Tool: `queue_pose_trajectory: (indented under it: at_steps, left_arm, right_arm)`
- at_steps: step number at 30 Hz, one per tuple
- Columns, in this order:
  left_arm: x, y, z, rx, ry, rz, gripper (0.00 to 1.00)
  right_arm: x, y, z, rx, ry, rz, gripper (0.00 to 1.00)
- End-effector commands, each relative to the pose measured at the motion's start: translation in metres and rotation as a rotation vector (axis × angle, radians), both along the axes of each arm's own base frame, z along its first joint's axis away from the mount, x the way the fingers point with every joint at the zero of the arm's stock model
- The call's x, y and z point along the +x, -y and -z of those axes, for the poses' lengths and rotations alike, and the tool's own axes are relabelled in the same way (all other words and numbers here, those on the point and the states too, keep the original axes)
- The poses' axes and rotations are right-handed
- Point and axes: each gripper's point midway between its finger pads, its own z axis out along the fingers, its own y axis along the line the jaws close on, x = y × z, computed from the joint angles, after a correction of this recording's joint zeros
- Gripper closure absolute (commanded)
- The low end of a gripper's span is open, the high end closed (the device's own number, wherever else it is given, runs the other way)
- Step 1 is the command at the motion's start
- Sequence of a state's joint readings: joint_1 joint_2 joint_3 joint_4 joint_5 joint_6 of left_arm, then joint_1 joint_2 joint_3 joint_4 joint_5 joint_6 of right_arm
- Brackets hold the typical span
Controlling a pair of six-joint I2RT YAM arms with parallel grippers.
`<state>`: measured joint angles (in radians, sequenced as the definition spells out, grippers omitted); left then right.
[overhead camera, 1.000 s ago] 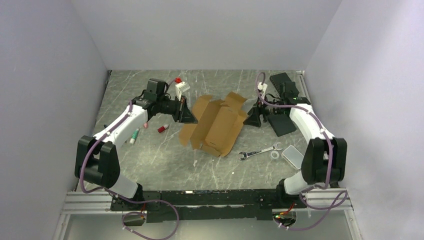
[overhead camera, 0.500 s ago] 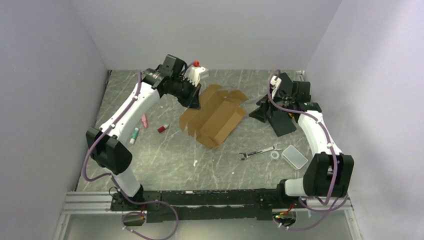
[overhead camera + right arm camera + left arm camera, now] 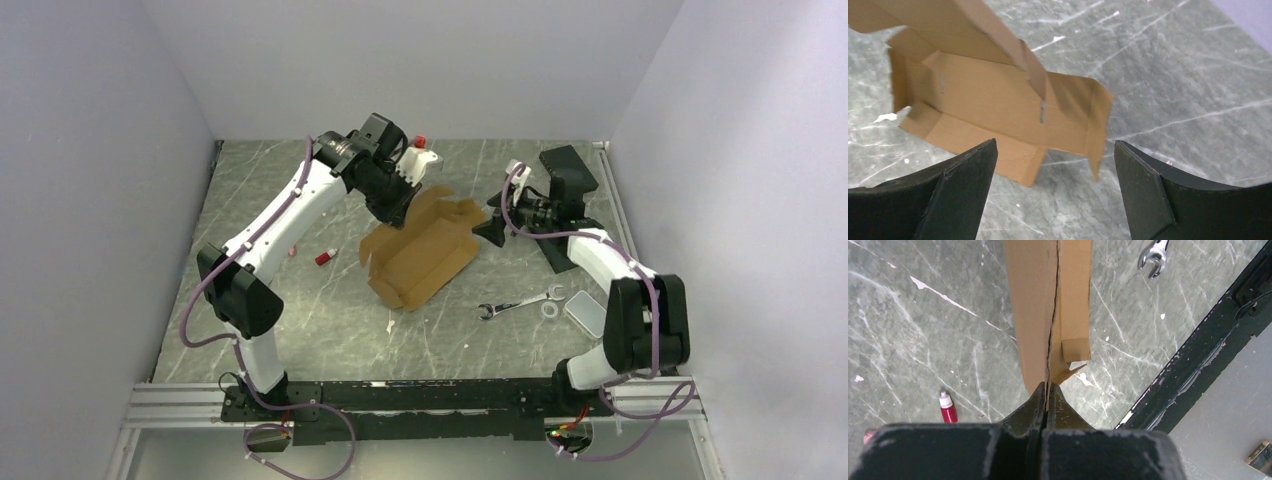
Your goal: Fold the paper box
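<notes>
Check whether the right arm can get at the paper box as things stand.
Probably yes. The right gripper is open and faces the paper box with nothing between them; the left gripper pinches another edge, clear of its path.

Lab robot cell: plain white walls (image 3: 420, 70), marbled tabletop (image 3: 330, 330).

no text, label, brand or number is legible in any view. the paper box (image 3: 425, 250) shows plain brown card, and the wrench (image 3: 515, 303) near the box is too small to show any marking.
</notes>
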<state>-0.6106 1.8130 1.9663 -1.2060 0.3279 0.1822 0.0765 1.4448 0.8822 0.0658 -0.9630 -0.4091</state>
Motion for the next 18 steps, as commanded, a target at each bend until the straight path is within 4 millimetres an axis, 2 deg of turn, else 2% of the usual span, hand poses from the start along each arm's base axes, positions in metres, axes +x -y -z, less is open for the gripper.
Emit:
queue_pose_trajectory:
  at_steps: [1,5,10,16,18]
  left_arm:
    - [-0.004,-0.006,-0.015,0.02,0.049,0.01,1.0]
    - [-0.007,-0.005,-0.014,0.024,0.045,0.012,1.0]
    - [-0.008,0.001,-0.016,0.03,0.052,0.024,1.0]
    - [-0.01,0.004,-0.02,0.033,0.066,0.031,1.0]
    - [-0.01,0.004,-0.021,0.037,0.07,0.03,1.0]
  right_arm:
    - [0.036,0.004,-0.015,-0.011,0.119,0.064,0.1]
    - [0.046,0.006,-0.002,-0.015,0.073,0.082,0.13]
    - [0.05,-0.001,0.012,0.014,-0.003,0.081,0.21]
    - [0.053,-0.006,0.017,0.007,-0.048,0.067,0.37]
    - [0.053,-0.007,0.019,0.002,-0.056,0.068,0.46]
